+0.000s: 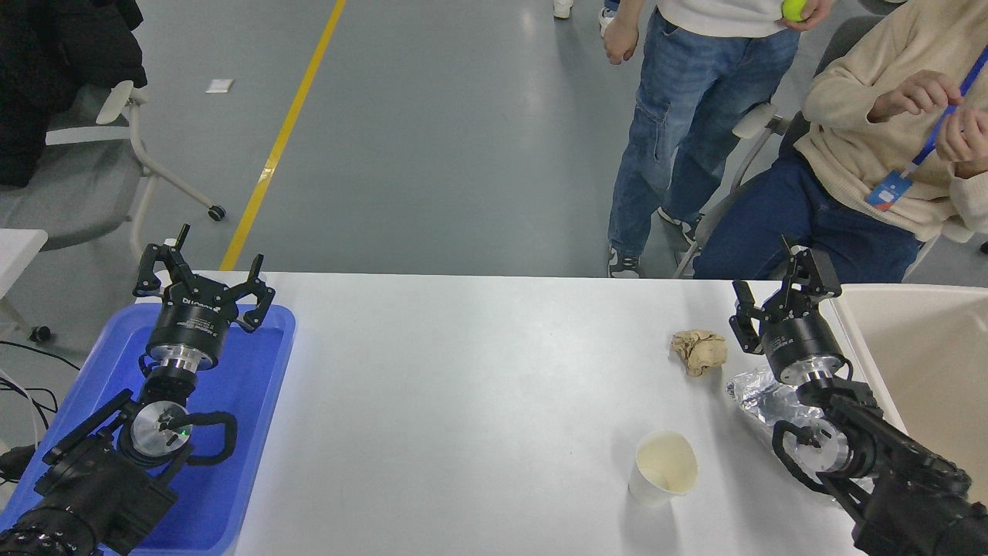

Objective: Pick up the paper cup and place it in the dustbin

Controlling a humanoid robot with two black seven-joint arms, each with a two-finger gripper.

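The white paper cup [662, 469] stands upright near the table's front edge, right of centre, its cream inside showing. The beige dustbin [918, 363] stands at the table's right end. My right gripper [778, 284] is open and empty near the table's far edge, beyond and to the right of the cup and left of the dustbin's rim. My left gripper [202, 274] is open and parked over the far end of the blue tray at the lower left.
A crumpled tan paper ball [699, 351] lies left of the right gripper. A crinkled silver foil bag [760, 398] lies under the right arm. The blue tray [231, 432] is at the left. Two people are at the far right side, one seated, one standing.
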